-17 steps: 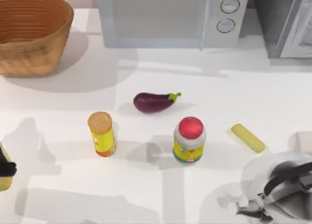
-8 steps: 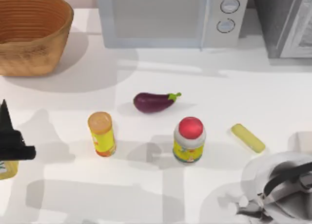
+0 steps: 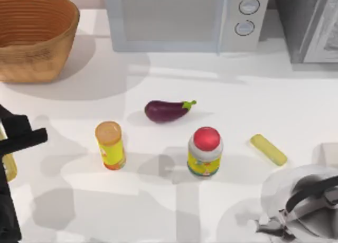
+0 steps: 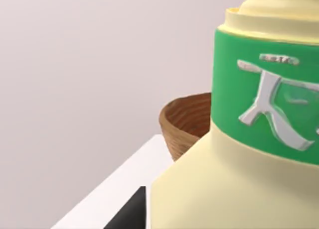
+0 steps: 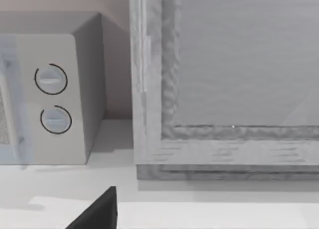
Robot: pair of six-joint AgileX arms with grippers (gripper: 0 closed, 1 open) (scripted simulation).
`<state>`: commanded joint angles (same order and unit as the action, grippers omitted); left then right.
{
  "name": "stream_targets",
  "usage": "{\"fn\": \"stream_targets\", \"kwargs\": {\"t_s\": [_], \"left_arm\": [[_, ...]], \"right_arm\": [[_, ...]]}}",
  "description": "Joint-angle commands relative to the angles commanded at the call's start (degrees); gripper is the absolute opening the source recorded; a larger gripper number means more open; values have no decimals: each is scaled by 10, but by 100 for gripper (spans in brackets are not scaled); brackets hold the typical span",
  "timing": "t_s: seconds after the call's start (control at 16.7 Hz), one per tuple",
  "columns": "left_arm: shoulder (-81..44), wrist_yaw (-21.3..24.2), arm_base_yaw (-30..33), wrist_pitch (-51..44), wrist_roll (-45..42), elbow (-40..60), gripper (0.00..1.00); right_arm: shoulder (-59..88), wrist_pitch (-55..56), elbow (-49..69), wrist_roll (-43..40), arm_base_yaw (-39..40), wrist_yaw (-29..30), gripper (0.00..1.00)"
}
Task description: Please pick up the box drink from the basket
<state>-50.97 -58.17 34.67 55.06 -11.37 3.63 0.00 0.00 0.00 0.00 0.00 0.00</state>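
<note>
Pale-yellow box drink [image 4: 239,179] apparently sits clamped in the left gripper [image 3: 10,148], well clear of the basket [image 3: 31,37].

The box drink [image 3: 7,164] is cut off at the left edge.

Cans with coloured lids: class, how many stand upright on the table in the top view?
2. The orange-lidded can stands left of centre; the red-lidded can stands right of it, below the eggplant. The basket's inside is partly hidden.

A white tabletop [image 3: 253,95] carried soft shadows; a grey microwave [image 3: 179,18] with 2 dials stood against the pale wall [image 4: 75,64].
</note>
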Motion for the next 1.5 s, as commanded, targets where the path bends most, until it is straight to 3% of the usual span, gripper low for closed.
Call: {"fn": "stream_targets", "kwargs": {"t_s": [0.24,0.72,0.96,1.5], "left_arm": [[-80,-75,13,119,-7,3,0],[-103,-86,12,150,-8,1,0],[-163,-61,-12,205,1,2,0],[-408,49,-118,412,41,3,0]], "right_arm": [[0,0,0,0,0,0,100],[0,0,0,0,0,0,100],[0,0,0,0,0,0,100],[0,0,0,0,0,0,100]]}}
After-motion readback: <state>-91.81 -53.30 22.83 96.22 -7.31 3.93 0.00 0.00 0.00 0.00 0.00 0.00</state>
